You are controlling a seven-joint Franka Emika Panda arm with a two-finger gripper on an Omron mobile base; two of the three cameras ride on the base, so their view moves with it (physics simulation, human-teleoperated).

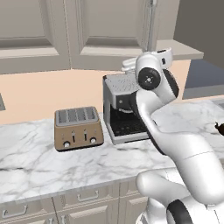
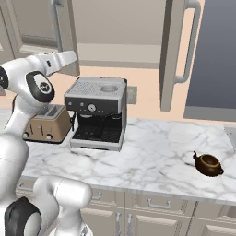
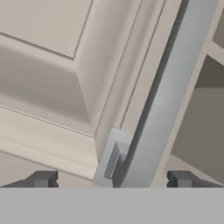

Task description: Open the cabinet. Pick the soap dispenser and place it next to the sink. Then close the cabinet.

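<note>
**Gripper at cabinet handle**

While fingertips (image 3: 43, 178) sit spread wide, the gripper (image 3: 111, 179) straddles the bar handle (image 3: 168, 94) w/o touching it. Handle's long axis runs vertical on the cabinet (image 1: 94, 26) door, above the espresso machine (image 1: 122, 107), toaster (image 1: 78, 127) and marble counter (image 2: 156, 156). No legible writing anywhere.

A peach wall (image 1: 35, 94) backs the white marble counter (image 1: 52, 153); on the counter, a toaster (image 1: 78, 128) stands left of the espresso machine (image 2: 97, 112), a brown teapot (image 2: 208, 164) well right
</note>
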